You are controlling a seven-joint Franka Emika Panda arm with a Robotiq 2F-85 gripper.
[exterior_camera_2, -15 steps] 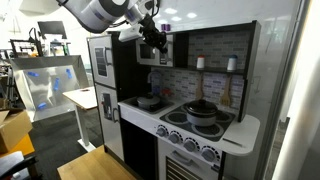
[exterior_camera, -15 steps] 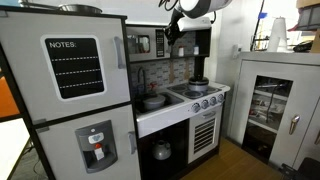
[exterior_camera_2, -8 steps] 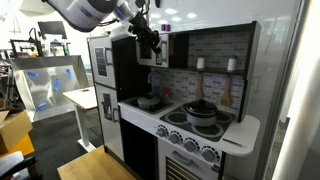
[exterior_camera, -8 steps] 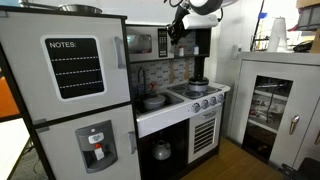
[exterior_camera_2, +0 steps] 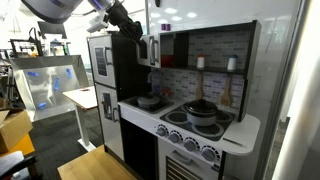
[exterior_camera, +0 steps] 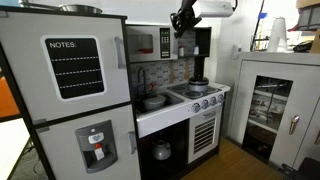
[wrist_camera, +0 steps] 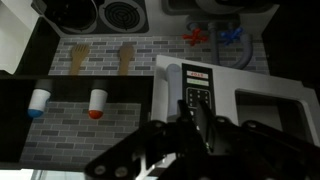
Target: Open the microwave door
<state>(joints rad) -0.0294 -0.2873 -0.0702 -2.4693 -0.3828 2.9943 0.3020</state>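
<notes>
Hovering with fingers pressed together and nothing visibly held, the tool (exterior_camera: 181, 22) sits just beside the handle edge of the microwave door (exterior_camera: 143, 42), up above the bench (exterior_camera: 160, 114) next to the fridge (exterior_camera: 60, 110), with the door already swung open.

Toy kitchen's white surface (exterior_camera_2: 243, 127): carries a dark pot (exterior_camera_2: 203, 112) on the burners and holds a grey pan (exterior_camera_2: 148, 101) in the sink part. Above it, a dark shelf (exterior_camera_2: 215, 71): bears a red-tipped bottle (wrist_camera: 97, 101) and a blue-tipped bottle (wrist_camera: 38, 100), apart. Below, wooden floor (exterior_camera_2: 95, 165) under the unit.
</notes>
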